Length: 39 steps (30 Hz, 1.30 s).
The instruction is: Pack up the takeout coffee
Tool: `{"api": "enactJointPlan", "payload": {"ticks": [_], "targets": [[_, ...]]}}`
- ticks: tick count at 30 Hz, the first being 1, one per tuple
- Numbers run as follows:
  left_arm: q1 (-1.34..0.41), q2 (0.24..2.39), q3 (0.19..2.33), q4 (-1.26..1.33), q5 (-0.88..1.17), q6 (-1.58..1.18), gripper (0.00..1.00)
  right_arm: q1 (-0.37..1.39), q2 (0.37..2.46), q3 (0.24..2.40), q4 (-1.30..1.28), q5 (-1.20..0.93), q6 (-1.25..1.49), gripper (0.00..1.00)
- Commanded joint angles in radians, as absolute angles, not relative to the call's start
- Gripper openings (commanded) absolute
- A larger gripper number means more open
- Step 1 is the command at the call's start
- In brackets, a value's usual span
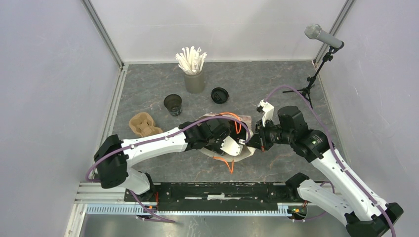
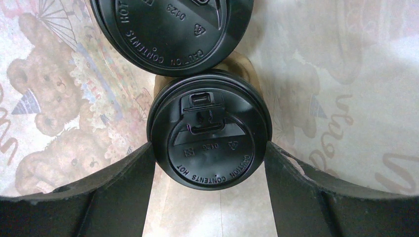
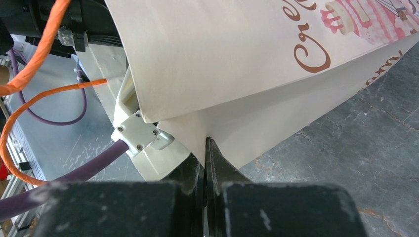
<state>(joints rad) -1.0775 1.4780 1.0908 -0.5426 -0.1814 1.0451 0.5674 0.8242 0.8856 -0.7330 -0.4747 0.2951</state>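
Note:
In the left wrist view I look down inside a printed paper bag. A black lidded takeout coffee cup stands there in a brown carrier. My left gripper has a finger pressed against each side of its lid. A second lidded cup sits just beyond it. From above, the left gripper is reaching into the bag. My right gripper is shut on the bag's paper edge, at the bag's right side.
An open black cup and a loose black lid stand behind the bag. A grey cup of white straws is at the back. A spare brown carrier lies left. A microphone stand is back right. The bag's orange handles hang loose.

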Motion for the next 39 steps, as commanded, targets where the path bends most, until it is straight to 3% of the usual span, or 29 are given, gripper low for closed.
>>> {"api": "enactJointPlan", "payload": {"ticks": [1,6,8,22,25,35,36,39], "targets": [[-1.078,1.446,1.093,-0.551,-0.143,0.996,0.72,0.568,0.830,0.909,-0.684,-0.494,0.301,0.00],[-1.078,1.438,1.091,-0.552,-0.143,0.994,0.79,0.568,0.832,0.908,-0.682,-0.495,0.300,0.00],[-1.077,1.434,1.092,-0.555,-0.138,0.992,1.00,0.568,0.834,0.907,-0.681,-0.498,0.300,0.00],[-1.077,1.428,1.118,-0.596,-0.126,0.979,0.95,0.568,0.832,0.902,-0.675,-0.497,0.299,0.00],[-1.078,1.427,1.130,-0.609,-0.118,0.970,0.87,0.569,0.831,0.904,-0.672,-0.497,0.302,0.00],[-1.077,1.415,1.138,-0.621,-0.106,0.952,0.83,0.568,0.831,0.895,-0.670,-0.496,0.306,0.00],[-1.077,1.415,1.140,-0.623,-0.104,0.948,0.83,0.568,0.831,0.894,-0.670,-0.498,0.306,0.00],[-1.080,1.411,1.141,-0.623,-0.105,0.939,0.96,0.568,0.832,0.896,-0.668,-0.498,0.305,0.00]]}}
